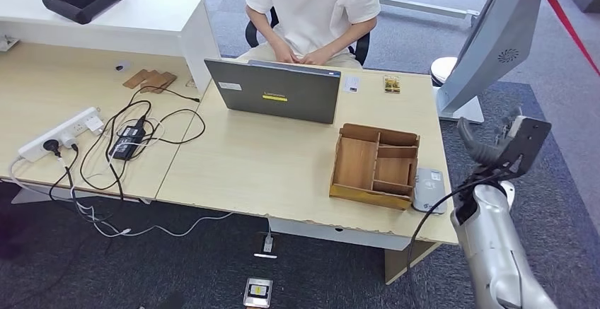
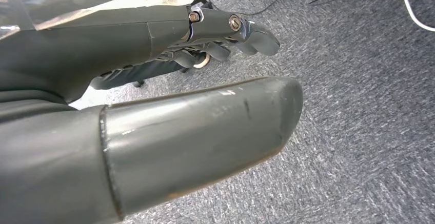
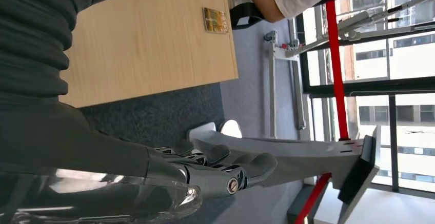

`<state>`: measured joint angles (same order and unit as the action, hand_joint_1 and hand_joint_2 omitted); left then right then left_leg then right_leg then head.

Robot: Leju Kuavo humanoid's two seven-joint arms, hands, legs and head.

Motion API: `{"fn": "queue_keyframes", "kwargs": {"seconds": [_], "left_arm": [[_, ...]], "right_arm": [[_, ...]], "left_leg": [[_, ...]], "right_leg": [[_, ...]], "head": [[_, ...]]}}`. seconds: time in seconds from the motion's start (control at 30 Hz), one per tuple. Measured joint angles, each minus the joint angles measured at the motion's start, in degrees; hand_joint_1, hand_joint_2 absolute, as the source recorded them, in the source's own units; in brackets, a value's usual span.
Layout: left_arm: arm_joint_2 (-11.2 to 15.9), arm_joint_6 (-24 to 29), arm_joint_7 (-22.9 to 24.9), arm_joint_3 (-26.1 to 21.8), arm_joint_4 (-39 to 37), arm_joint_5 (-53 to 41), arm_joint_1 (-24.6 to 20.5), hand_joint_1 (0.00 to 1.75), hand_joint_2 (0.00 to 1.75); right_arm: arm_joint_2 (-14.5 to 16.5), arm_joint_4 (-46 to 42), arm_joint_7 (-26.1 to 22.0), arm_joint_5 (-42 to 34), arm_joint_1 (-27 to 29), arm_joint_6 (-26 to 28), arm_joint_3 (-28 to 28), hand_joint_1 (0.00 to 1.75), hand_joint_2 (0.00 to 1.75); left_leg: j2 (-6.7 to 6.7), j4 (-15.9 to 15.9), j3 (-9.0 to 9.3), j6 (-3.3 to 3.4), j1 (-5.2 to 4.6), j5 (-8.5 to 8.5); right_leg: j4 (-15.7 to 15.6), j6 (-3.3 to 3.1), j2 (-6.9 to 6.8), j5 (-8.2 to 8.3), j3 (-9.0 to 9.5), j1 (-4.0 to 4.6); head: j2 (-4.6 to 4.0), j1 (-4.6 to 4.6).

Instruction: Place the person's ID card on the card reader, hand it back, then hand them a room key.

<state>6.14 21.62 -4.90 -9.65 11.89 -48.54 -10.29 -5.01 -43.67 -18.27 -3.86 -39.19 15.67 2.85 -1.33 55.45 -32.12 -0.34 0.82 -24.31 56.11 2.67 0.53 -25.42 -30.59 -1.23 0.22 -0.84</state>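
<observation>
Opening step, by my read: nothing picked up yet, and the tabletop point(image 1: 283, 160) carries the ID card point(image 1: 391, 83) at its one o'clock corner, long axis running toward the seated person point(image 1: 311, 12). The card reader point(image 1: 429, 189) sits at four o'clock. The right robot hand point(image 1: 495, 146) hangs off the edge, fingers loosely apart and empty, and needs a long forward reach; the left robot hand point(image 2: 205, 44) is empty over carpet.

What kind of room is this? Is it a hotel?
Probably a reception desk in an office-like building, maybe set up as a hotel check-in. A person sits behind a laptop on a wooden desk, with grey carpet and big windows.
</observation>
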Motion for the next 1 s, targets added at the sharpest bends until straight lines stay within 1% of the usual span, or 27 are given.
{"fn": "queue_keyframes", "kwargs": {"seconds": [0.1,0.2,0.4,0.5,0.63,0.73,1.0], "left_arm": [[0.0,0.0,0.1,0.0,0.0,-0.4,0.0,0.0,0.0],[0.0,-0.1,0.1,0.0,0.0,-0.8,0.0,0.0,0.0],[0.3,-0.3,0.0,0.0,0.0,-1.2,-0.1,0.0,0.0],[0.4,-0.6,-0.3,0.0,0.0,-1.4,-0.1,0.0,0.0],[0.7,-0.9,-0.7,0.0,0.0,-1.6,-0.1,0.0,0.0],[0.9,-1.0,-0.9,0.0,0.0,-1.8,-0.1,0.0,0.0],[1.2,-1.0,-0.9,0.1,0.0,-2.1,-0.2,0.0,0.0]], "right_arm": [[-0.1,-3.3,0.7,-1.9,3.1,-1.3,0.9,0.0,1.75],[-0.7,-6.9,0.9,-2.1,6.3,-2.9,2.1,0.0,1.75],[-1.9,-13.7,0.8,-0.3,11.4,-4.9,4.7,0.0,1.75],[-2.7,-17.1,0.3,2.1,13.4,-6.6,6.3,0.0,1.75],[-3.5,-22.4,0.5,7.0,17.2,-8.8,9.0,0.0,1.75],[-4.2,-25.6,0.8,11.4,19.5,-9.0,11.3,0.0,1.75],[-6.2,-28.4,3.3,31.4,21.2,-4.4,17.5,0.0,1.75]], "left_leg": [[0.0,0.0,0.01,0.0,0.0,0.0],[0.01,0.0,0.02,0.0,0.0,0.0],[0.03,0.0,0.02,0.0,0.0,0.0],[0.03,0.0,0.03,0.0,0.0,0.0],[0.03,0.0,0.02,0.0,0.01,0.0],[0.03,0.0,0.02,-0.01,0.01,0.0],[0.04,0.0,0.02,-0.01,0.0,0.0]], "right_leg": [[0.0,0.0,0.0,0.0,0.0,0.0],[0.0,0.0,0.0,0.0,0.01,0.0],[0.0,0.0,0.0,0.0,0.0,0.0],[0.0,0.0,0.0,0.0,0.01,0.0],[0.0,-0.01,0.0,-0.01,0.01,0.01],[0.0,-0.02,0.0,-0.02,0.0,0.01],[0.0,-0.04,0.0,-0.03,0.01,0.0]], "head": [[0.0,-0.01],[0.0,-0.01],[0.0,-0.01],[0.0,0.01],[0.0,-0.01],[0.0,0.0],[0.0,0.01]]}}
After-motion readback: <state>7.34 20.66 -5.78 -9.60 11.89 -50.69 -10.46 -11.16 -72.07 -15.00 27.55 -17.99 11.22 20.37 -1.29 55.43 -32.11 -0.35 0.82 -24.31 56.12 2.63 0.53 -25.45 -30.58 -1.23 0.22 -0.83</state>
